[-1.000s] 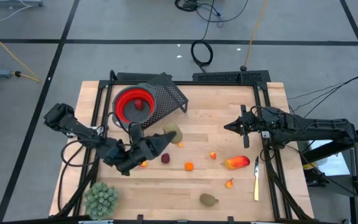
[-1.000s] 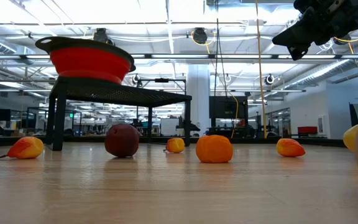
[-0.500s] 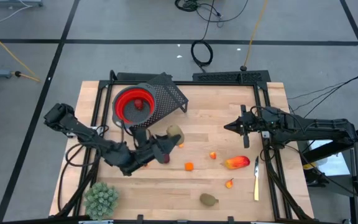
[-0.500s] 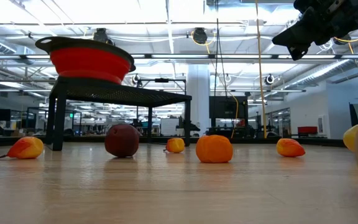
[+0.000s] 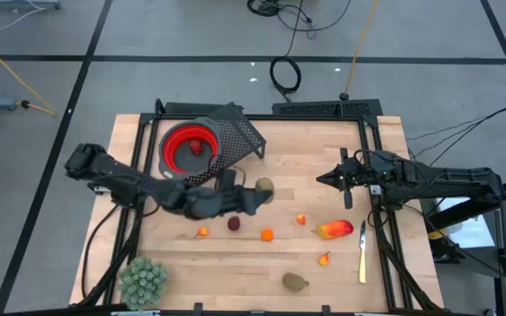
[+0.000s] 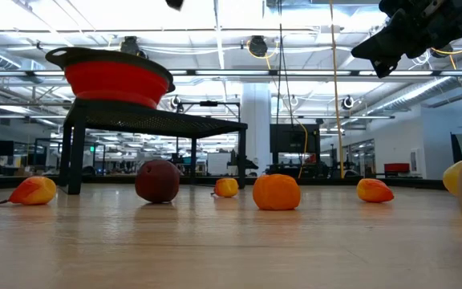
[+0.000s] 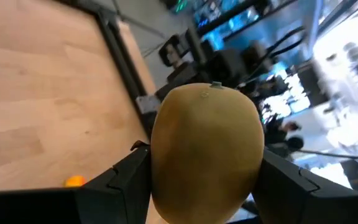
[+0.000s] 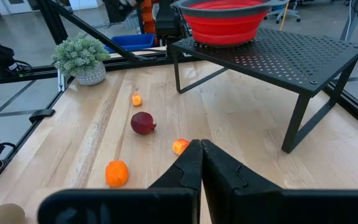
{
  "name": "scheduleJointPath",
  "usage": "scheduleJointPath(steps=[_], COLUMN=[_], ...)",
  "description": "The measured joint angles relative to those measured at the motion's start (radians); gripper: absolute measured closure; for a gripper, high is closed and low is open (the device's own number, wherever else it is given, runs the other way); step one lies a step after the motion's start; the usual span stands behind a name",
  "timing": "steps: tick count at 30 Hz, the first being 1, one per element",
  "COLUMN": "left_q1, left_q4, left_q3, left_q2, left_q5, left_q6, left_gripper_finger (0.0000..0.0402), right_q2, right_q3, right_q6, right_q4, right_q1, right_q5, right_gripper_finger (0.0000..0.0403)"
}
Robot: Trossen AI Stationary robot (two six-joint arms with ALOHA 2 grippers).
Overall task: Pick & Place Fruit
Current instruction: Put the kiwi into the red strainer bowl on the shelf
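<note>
My left gripper (image 5: 255, 197) is shut on a brownish-green oval fruit (image 5: 263, 187), held above the table just right of the black mesh stand (image 5: 240, 133). On that stand sits a red bowl (image 5: 181, 149) with one red fruit (image 5: 197, 147) in it. The oval fills the middle of the left wrist view (image 7: 207, 149). On the boards lie a dark red ball (image 5: 234, 224), small orange bits (image 5: 267, 234), a longer red-orange-yellow piece (image 5: 335, 230) and a second oval (image 5: 295, 281). My right gripper (image 5: 321, 179) waits shut at the right, above the table. My left gripper pinches the oval fruit between its two fingers (image 7: 124, 182), one on each of its opposite sides (image 7: 159, 163). The fingers come at it almost level, from the table's left. The fruit is lifted clear of the table, one end (image 7: 215, 86) pointing away from the gripper.
A pale green spiky plant (image 5: 143, 281) stands at the near left corner. A yellow-handled knife (image 5: 363, 253) lies near the right rail. Black frame rails (image 5: 372, 132) run along the table's sides. Bare boards (image 5: 297, 162) lie between the stand and my right gripper.
My left gripper has swung toward the table's right with the oval fruit and has tipped up from slanting down to almost level. The fruit has stayed in the hold, clear of the table.
</note>
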Motion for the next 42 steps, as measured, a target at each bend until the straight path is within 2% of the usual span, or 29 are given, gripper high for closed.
scheduleJointPath(steps=[8,13,20,25,33,42], left_q1=[0.152,0.236,0.328,0.393,0.471,0.539], left_q4=[-0.093,-0.191,-0.537,-0.84,-1.182,-1.485], left_q3=[-0.001,0.002,0.096,0.223,0.338,0.356], left_q2=[-0.015,-0.078,-0.169,-0.169,-0.168,-0.169], left_q5=[0.235,0.298,0.302,0.293,0.229,0.212], left_q6=[0.055,0.118,0.237,0.292,0.308,0.277], left_gripper_finger=[0.0179,0.0179,0.0179,0.0179,0.0179,0.0179], right_q2=[0.0,0.0,0.007,0.011,0.018,0.018], right_q3=[0.0,0.0,-0.001,-0.001,-0.001,-0.001], right_q6=[0.0,0.0,0.001,0.003,0.003,0.003], right_q4=[0.0,-0.001,0.0,0.0,0.0,0.0], right_q1=[0.0,0.0,0.0,0.0,0.0,0.0], right_q5=[0.0,0.001,0.005,0.005,0.005,0.005], right_gripper_finger=[0.0403,0.0403,0.0403,0.0403,0.0403,0.0403])
